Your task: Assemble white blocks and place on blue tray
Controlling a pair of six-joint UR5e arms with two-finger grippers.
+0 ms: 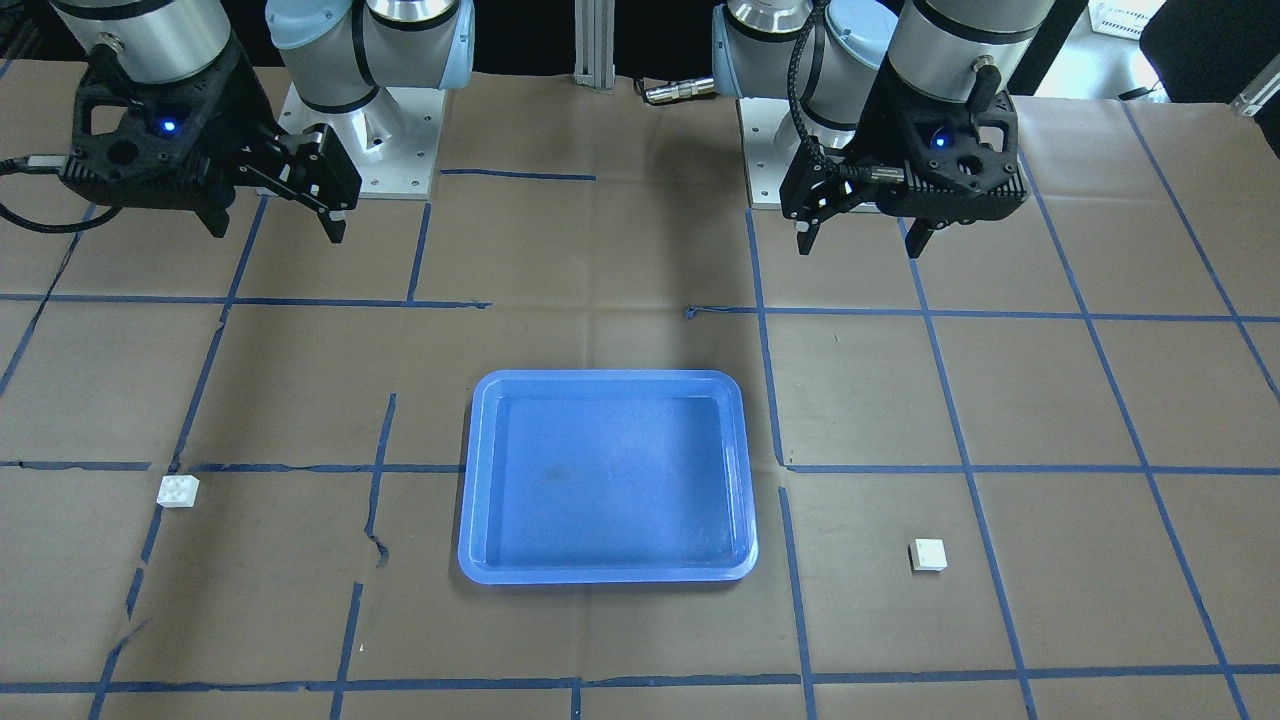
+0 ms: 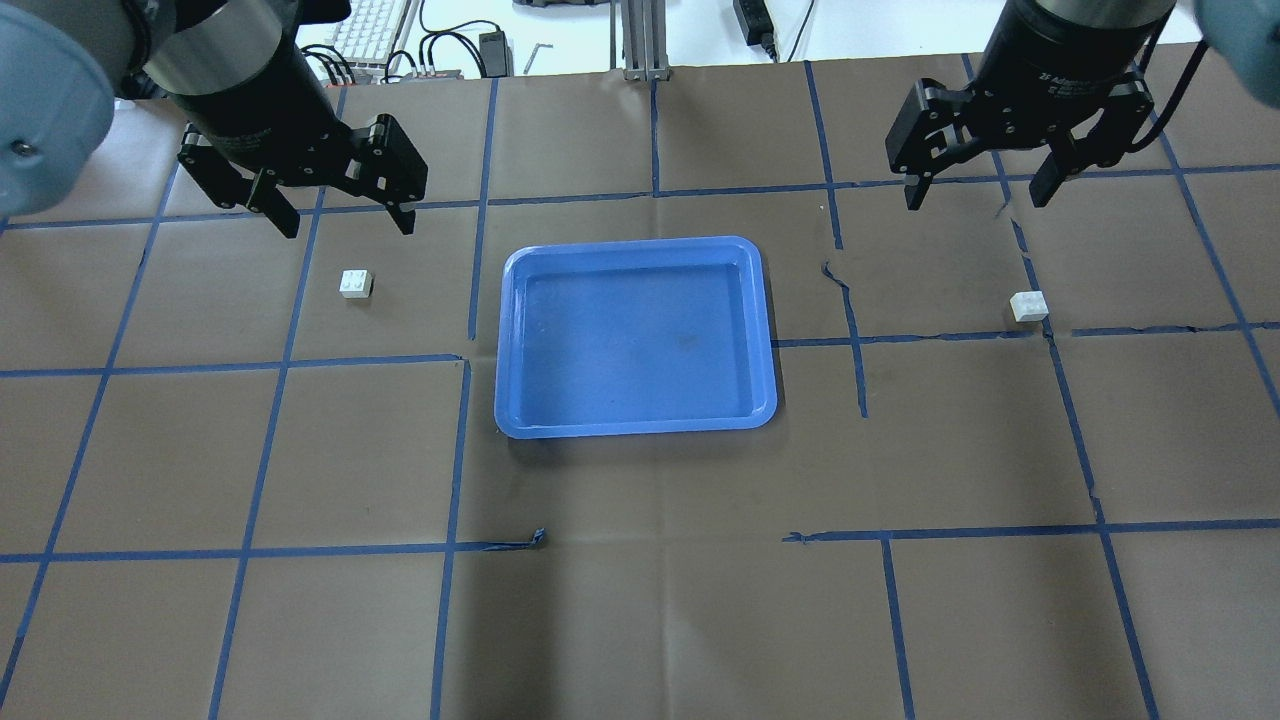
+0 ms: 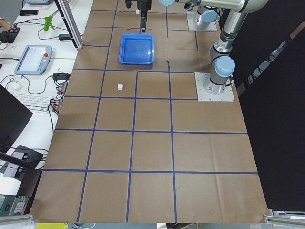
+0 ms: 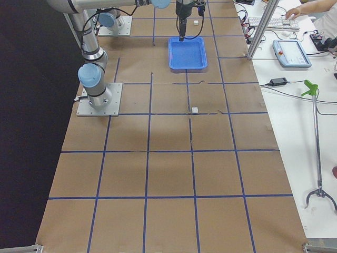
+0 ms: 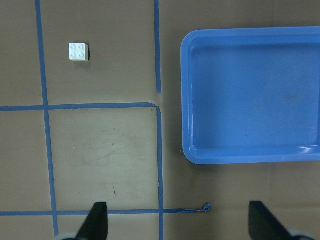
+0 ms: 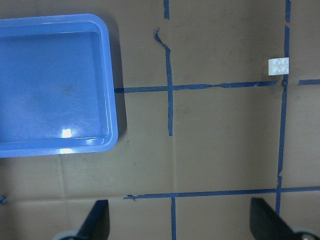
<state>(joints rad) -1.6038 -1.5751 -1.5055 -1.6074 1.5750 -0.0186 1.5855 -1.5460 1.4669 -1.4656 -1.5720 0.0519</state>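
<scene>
The blue tray (image 2: 636,337) lies empty at the table's middle. One white block (image 2: 356,284) sits studs-up on the paper to the tray's left, well in front of my left gripper (image 2: 340,215), which hangs open and empty above the table. The other white block (image 2: 1029,306) lies to the tray's far right, well in front of my right gripper (image 2: 976,202), also open and empty. In the left wrist view the left block (image 5: 79,51) is at top left and the tray (image 5: 252,95) at right. In the right wrist view the right block (image 6: 278,66) is at top right and the tray (image 6: 55,85) at left.
Brown paper with a grid of blue tape (image 2: 470,260) covers the table. The arm bases (image 1: 360,150) are bolted at the robot's side. Keyboards, cables and a teach pendant (image 3: 33,59) lie on the operators' bench beyond the table edge.
</scene>
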